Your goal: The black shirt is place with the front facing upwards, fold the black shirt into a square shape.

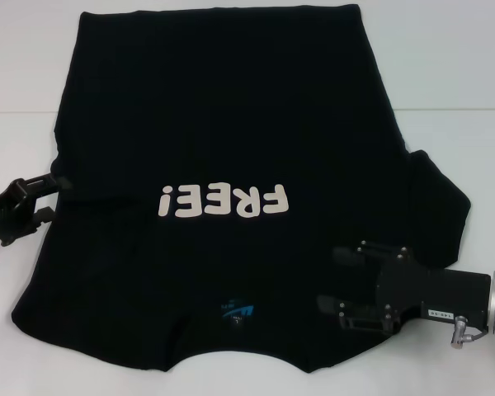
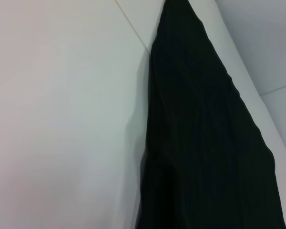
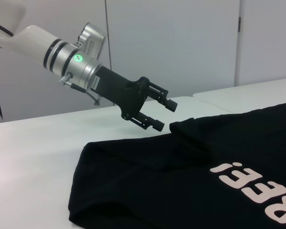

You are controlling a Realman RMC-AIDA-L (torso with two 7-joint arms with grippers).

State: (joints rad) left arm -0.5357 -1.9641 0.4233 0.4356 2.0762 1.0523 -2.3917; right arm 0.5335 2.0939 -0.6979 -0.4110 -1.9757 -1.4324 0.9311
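You have the shirt [image 1: 231, 124] lying flat on the white worktop [image 1: 462, 74], front up, with the white "FREE!" lettering [image 1: 223, 200] across its middle. The lettering is the landmark here. The blue neck label [image 1: 235, 309] sits on the robot's side of the lettering, and the hem lies on the far side of it, so the collar end faces the robot. To the right of the lettering one sleeve [image 1: 439, 198] is spread out on the worktop; to the left the other sleeve is spread out too, slanting toward the collar end.

Your left gripper [image 1: 56, 181] is at the shirt's left edge, level with the lettering and well to its left. In the right wrist view you see it [image 3: 166, 116] tilted down, its two fingers [image 3: 155, 124] apart, with their tips right next to a raised corner of cloth [image 3: 177, 127]; you cannot tell whether they touch it. The left wrist view gives you only a strip of black cloth [image 2: 205, 143] against the worktop [image 2: 62, 119].

Your right gripper [image 1: 333, 280] is over the shirt, to the right of the lettering and nearer the collar end, pointing toward the neck label. Its fingers [image 1: 346, 254] stand apart with nothing between them.
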